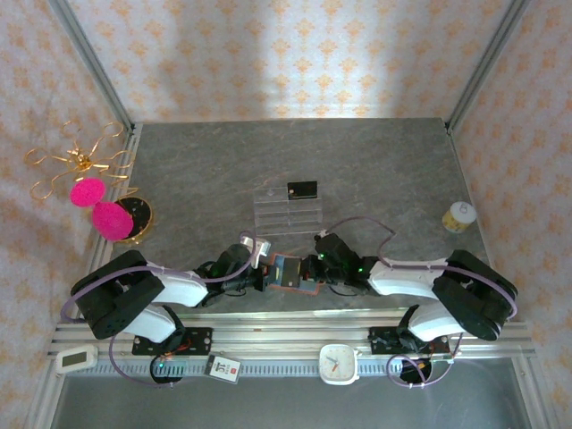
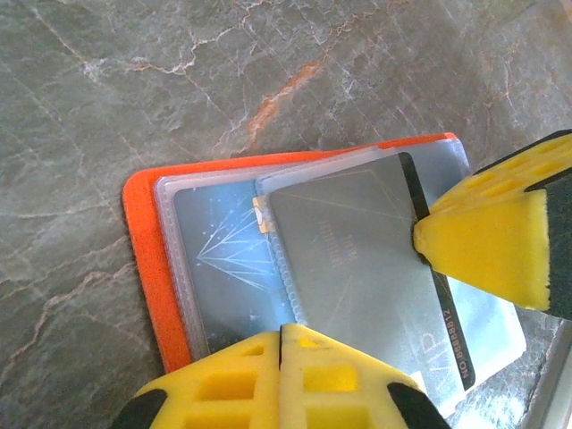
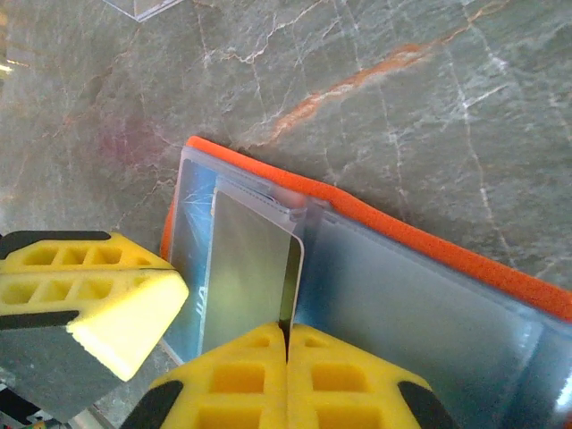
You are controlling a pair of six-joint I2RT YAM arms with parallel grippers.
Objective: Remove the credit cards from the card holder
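The orange card holder lies open on the table near the front edge, between both grippers. A blue card with lighter markings sits in its clear sleeve. A dark glossy card stands partly out of the holder, its edge pinched by my shut right gripper. My left gripper is shut at the holder's left end. Another small black card lies on the clear tray.
The clear plastic compartment tray stands just behind the holder. A small yellow-white cup is at the right edge. Pink puffs on a gold stand sit at the left. A white clock rests on the front rail.
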